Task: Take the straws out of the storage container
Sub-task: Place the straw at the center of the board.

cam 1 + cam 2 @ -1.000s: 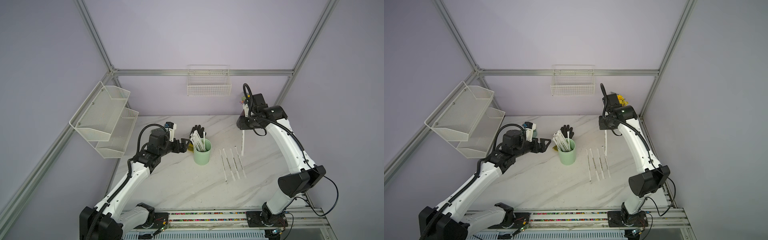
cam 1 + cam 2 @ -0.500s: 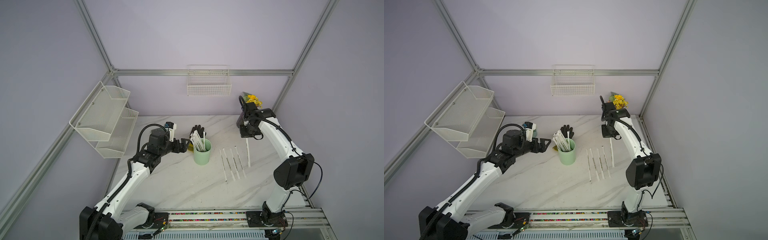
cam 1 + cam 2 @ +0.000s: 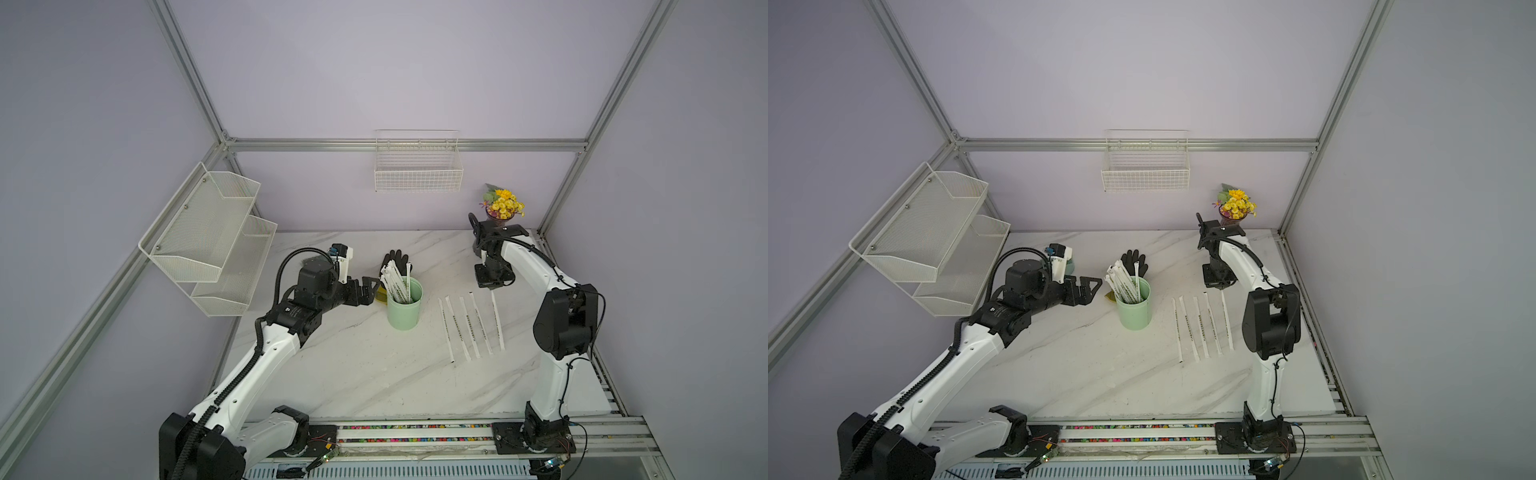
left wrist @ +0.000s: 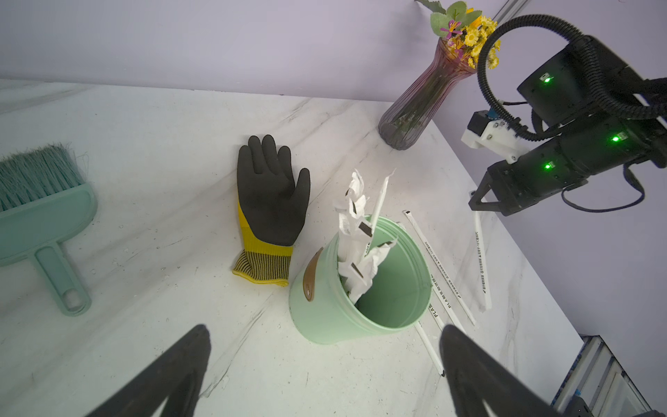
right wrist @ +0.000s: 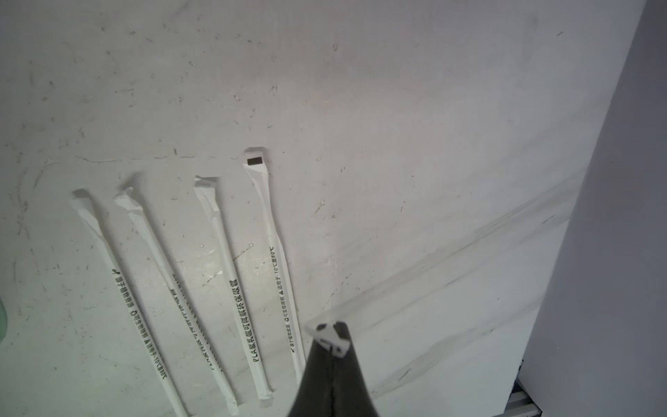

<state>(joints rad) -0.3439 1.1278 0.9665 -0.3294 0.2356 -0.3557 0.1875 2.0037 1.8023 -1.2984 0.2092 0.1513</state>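
While the right tool seemingly pinches a straw, the left tool gapes beside the storage container.

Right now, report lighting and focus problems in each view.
Both top views: even soft light, no glare on the table. Left wrist view: left claw dark and blurred, storage container sharp. Right wrist view: straws print crisp, right claw soft, silhouetted.

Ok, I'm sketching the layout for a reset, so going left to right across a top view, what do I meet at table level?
White mesh shelf rack → left end effector → mint-green cup → row of paper-wrapped straws lying on the marble table.
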